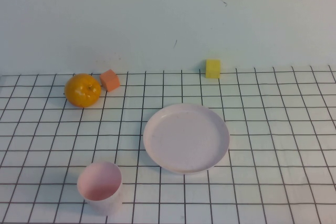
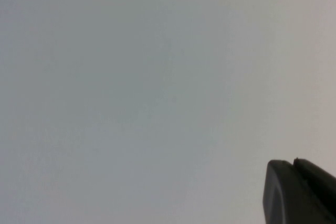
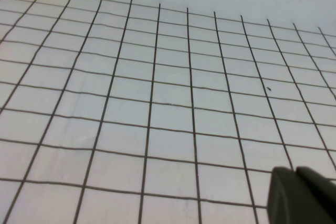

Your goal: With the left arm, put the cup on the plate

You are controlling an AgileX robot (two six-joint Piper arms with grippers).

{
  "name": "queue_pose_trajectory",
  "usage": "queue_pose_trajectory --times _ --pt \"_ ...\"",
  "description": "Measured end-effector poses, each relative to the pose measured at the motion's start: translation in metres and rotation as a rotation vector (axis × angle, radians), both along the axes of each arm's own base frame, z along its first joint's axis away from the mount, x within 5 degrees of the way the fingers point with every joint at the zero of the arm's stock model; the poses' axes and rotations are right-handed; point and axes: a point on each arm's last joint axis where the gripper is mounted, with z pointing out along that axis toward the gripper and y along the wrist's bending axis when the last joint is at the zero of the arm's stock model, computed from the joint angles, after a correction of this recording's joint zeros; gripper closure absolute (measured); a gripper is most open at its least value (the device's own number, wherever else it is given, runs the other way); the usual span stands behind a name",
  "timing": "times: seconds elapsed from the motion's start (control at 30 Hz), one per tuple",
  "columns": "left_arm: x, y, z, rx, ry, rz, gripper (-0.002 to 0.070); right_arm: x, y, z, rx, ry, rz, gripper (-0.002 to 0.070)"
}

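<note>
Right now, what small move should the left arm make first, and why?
Probably bring the left gripper down toward the cup. The cup stands upright near the table's front left, apart from the plate, and no arm shows in the high view. The right gripper hangs over bare grid.

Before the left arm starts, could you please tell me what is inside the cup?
The cup looks empty: only its pink inner wall shows, the bottom hidden by its near rim. Left end effector and right end effector are away.

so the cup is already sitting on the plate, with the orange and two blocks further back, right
No. In the high view the cup stands on the table, left of and nearer than the plate, apart from it. The orange, orange block and yellow block do sit further back. Neither tool appears there.
</note>
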Motion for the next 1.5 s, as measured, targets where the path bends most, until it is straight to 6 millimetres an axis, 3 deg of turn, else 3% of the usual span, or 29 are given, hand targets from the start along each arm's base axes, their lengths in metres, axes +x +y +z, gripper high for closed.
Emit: queue_pose_trajectory --times 0.23,0.43,0.6,0.77,0.93,1.13,1.27,1.5 --pt "-0.003 -0.003 0.006 0.080 -0.045 0.005 0.0677 0.000 0.000 0.000 0.000 0.000 0.000 0.0678" --pt "-0.018 -0.006 0.059 0.214 -0.015 0.031 0.0677 0.000 0.000 0.000 0.000 0.000 0.000 0.0678" --pt "-0.030 0.006 0.084 0.150 0.263 0.086 0.0677 0.000 0.000 0.000 0.000 0.000 0.000 0.0678" --pt "-0.016 0.008 0.062 0.082 0.640 0.076 0.0677 0.000 0.000 0.000 0.000 0.000 0.000 0.0678" --pt "-0.005 -0.004 0.035 -0.059 0.838 -0.062 0.0677 0.000 0.000 0.000 0.000 0.000 0.000 0.0678" --pt "0.009 -0.022 0.023 0.064 1.010 -0.245 0.0671 0.000 0.000 0.000 0.000 0.000 0.000 0.0678" --pt "0.025 -0.033 0.023 0.202 1.088 -0.361 0.0573 0.000 0.000 0.000 0.000 0.000 0.000 0.0678" --pt "0.064 -0.040 0.033 0.289 1.250 -0.435 0.0149 0.000 0.000 0.000 0.000 0.000 0.000 0.0678"
